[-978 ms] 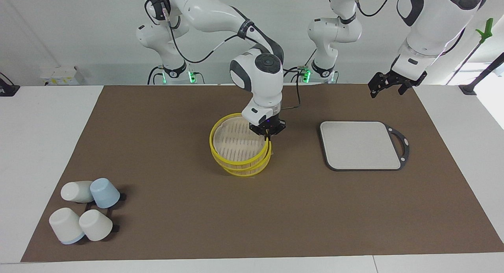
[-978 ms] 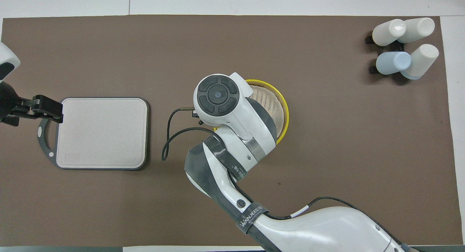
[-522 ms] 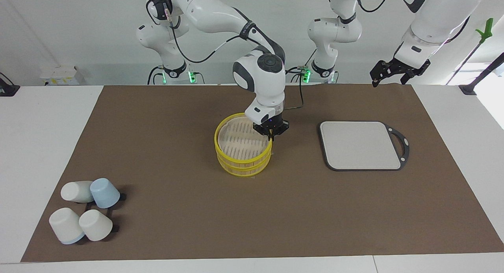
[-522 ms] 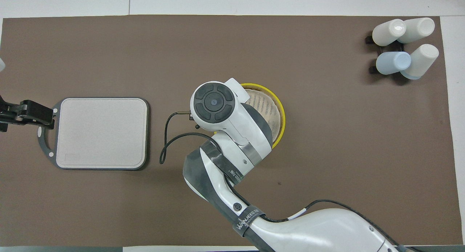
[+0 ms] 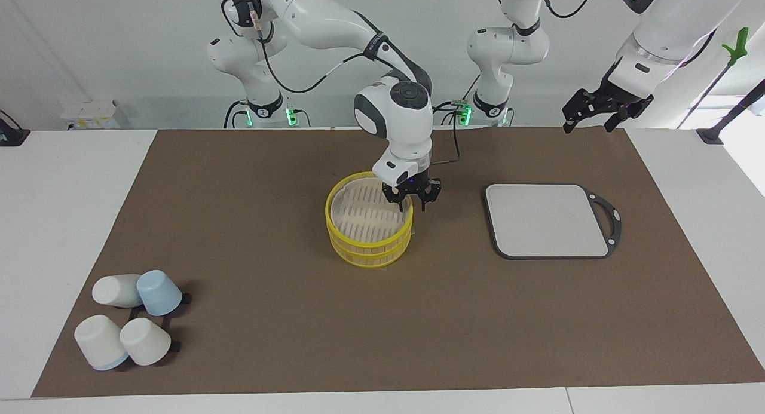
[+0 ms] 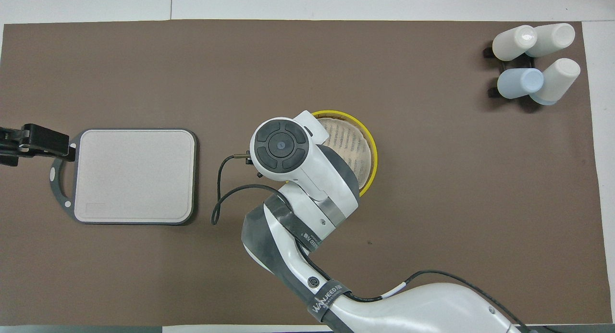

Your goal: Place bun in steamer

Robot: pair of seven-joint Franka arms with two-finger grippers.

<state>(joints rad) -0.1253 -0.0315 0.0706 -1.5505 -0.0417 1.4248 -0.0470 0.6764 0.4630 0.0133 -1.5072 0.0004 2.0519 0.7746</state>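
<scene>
my right gripper (image 5: 412,204) hangs just over the steamer (image 5: 369,220), above the stretch of its yellow rim toward the left arm's end of the table. my fingers (image 5: 400,204) stand parted with nothing between them, one over the slatted lid and the other outside the rim. in the overhead view my own arm covers the gripper, and only part of the steamer (image 6: 356,145) shows past it.

the steamer is one basket, with its yellow-rimmed slatted lid sitting on top, at the middle of the brown mat (image 5: 269,235). i cannot see the bun anywhere; whether it lies under the lid i cannot tell.

my left gripper (image 5: 590,116) is up in the air over the mat's edge, at the left arm's end, and waits there with its fingers apart and empty.

counted outward: one grey board (image 5: 547,220) with a black handle lies beside the steamer toward the left arm's end, well apart from it. four cups (image 5: 128,325), three white and one blue, lie clustered on a black rack at the right arm's end, farther from the robots than the steamer.
</scene>
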